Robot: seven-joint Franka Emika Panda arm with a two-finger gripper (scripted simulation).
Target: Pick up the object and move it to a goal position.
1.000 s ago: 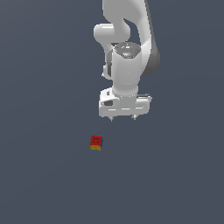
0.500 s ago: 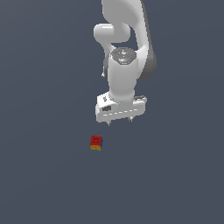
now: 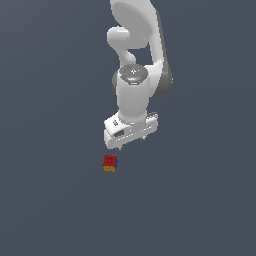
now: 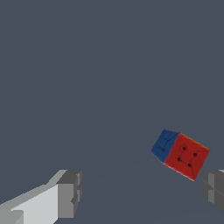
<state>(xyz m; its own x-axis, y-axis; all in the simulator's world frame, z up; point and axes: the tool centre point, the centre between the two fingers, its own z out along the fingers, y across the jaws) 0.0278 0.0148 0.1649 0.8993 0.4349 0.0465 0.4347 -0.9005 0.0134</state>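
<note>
Dark slate-grey floor (image 3: pixel 45 210), flat and plain, filling both views. White Franka Panda arm (image 3: pixel 137 65) reaching down from the top of the exterior view, wrist pointing at the floor. Gripper (image 3: pixel 132 143) at the arm's lower end, raised above the floor, holding nothing. Only short dark fingertips visible under the white hand in the exterior view, too small there to judge the gap.

Tiny multicoloured cube (image 3: pixel 110 163) resting on the floor, much smaller than the gripper. Red top face with dark dots, yellow side beneath it and a sliver of blue at one edge in the exterior view. Placed below the gripper in that picture and a little toward the exterior view's left, near it but not touching.

From the wrist view: same cube (image 4: pixel 180 152) seen from above, red dotted face and a blue side showing, with a thin yellow-orange edge. Two grey fingertips (image 4: pixel 70 193) set wide apart at the edges of the picture, jaws spread wide, bare floor between them. Cube lying off-centre, not in the middle of the gap, just beside one fingertip and well apart from the other. No contact visible between cube and either fingertip.
</note>
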